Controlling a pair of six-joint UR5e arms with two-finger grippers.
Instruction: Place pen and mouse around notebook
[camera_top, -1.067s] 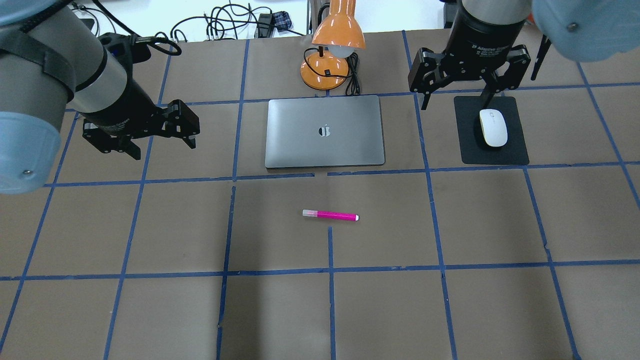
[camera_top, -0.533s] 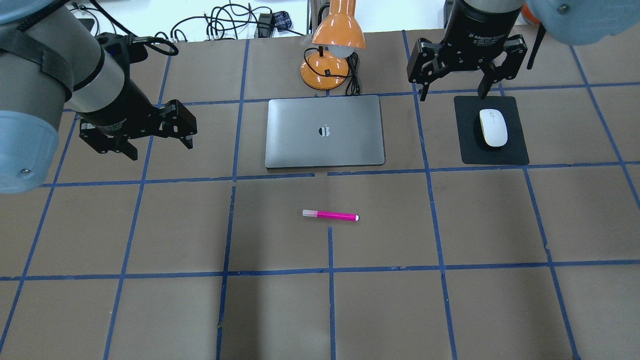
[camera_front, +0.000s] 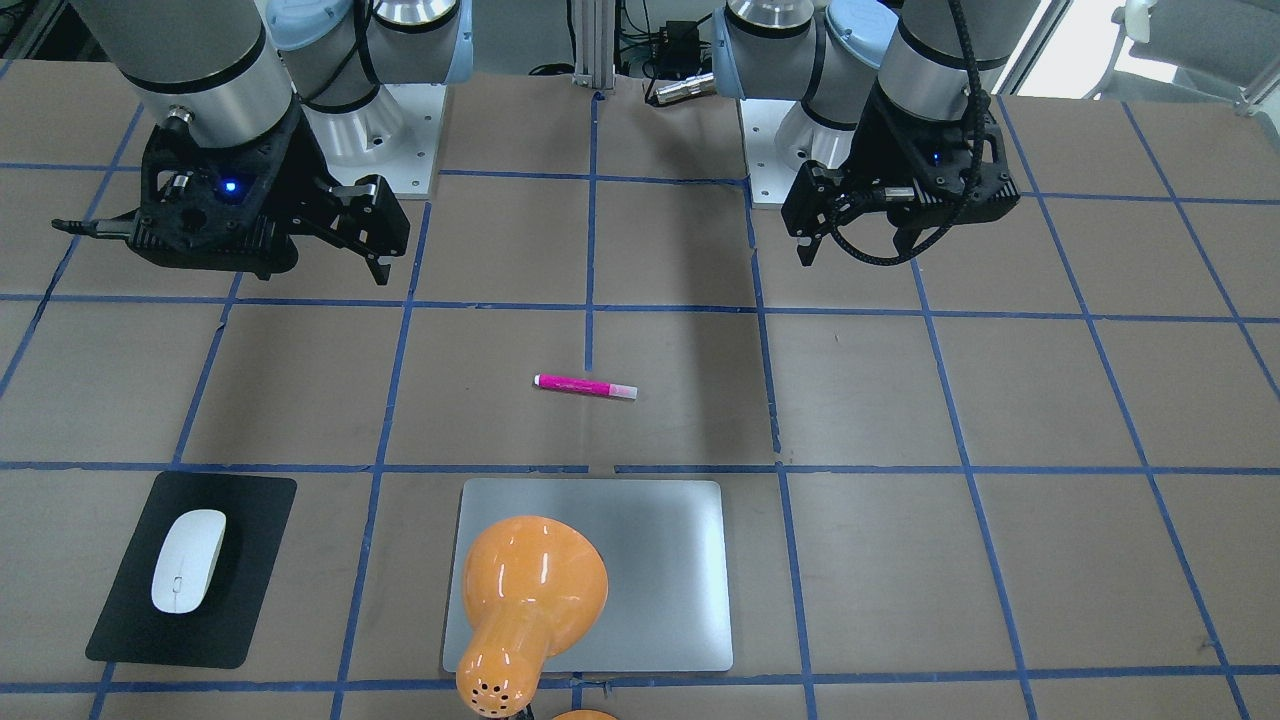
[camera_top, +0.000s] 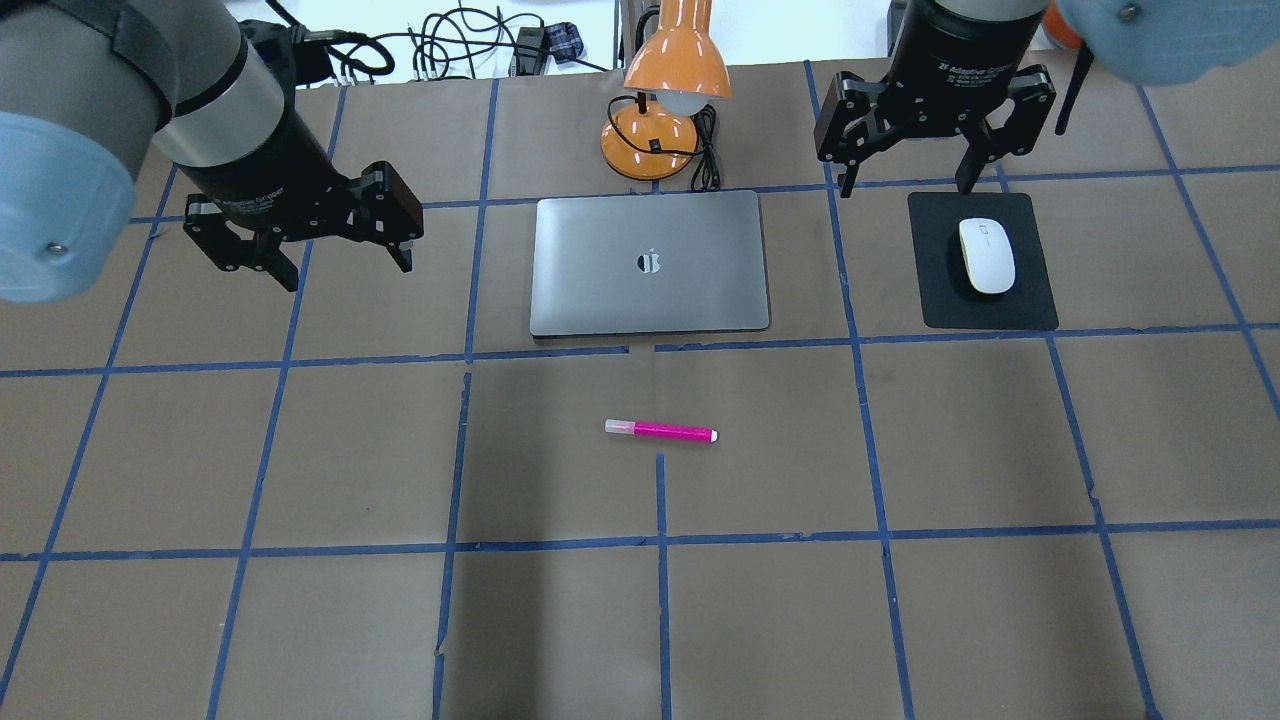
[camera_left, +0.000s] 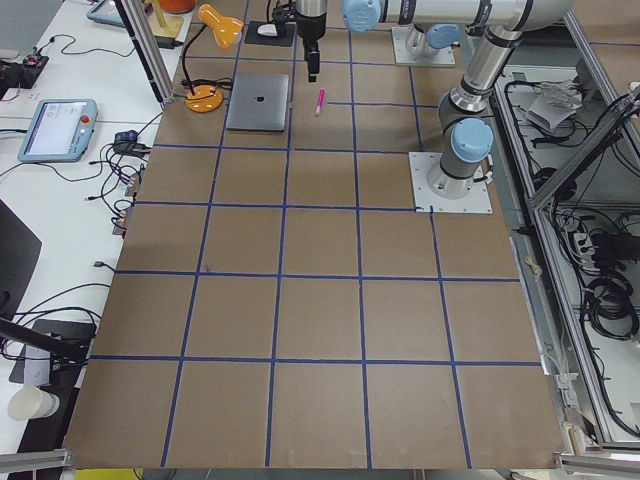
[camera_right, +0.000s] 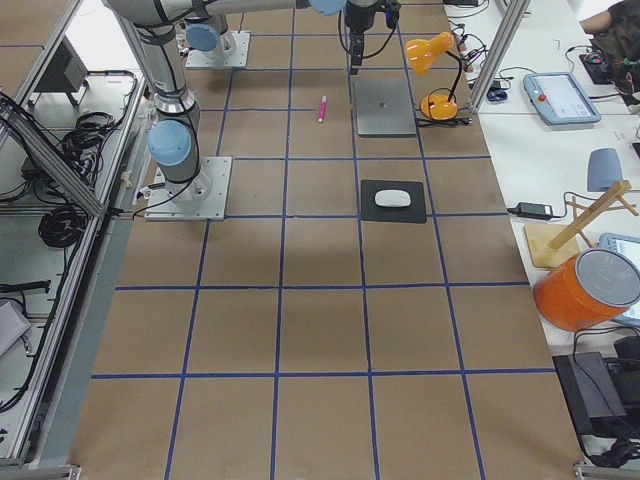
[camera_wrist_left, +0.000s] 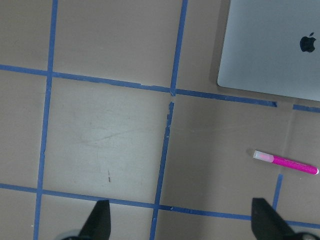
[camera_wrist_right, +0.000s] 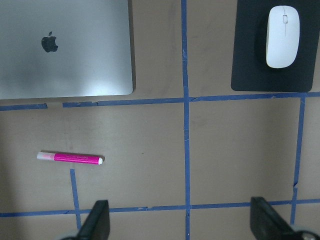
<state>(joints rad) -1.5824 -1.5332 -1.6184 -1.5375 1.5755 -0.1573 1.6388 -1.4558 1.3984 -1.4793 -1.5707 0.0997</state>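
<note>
Left gripper (camera_top: 345, 240): raised left of the notebook (camera_top: 650, 263), jaws spread wide and holding nothing, probably staged for a reach. Pen (camera_top: 660, 431): flat on the table just before the notebook's near edge. Mouse (camera_top: 986, 255): on the black mat (camera_top: 940, 290) right of the notebook; right gripper (camera_top: 908, 160) high over the table short of its near edge, wide apart, empty.

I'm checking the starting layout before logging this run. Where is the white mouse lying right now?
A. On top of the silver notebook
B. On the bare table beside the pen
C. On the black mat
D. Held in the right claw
C: the mouse lies on the black mat, to one side of the notebook, while the right claw hangs open and empty high over the table on the mat's near side.
</note>
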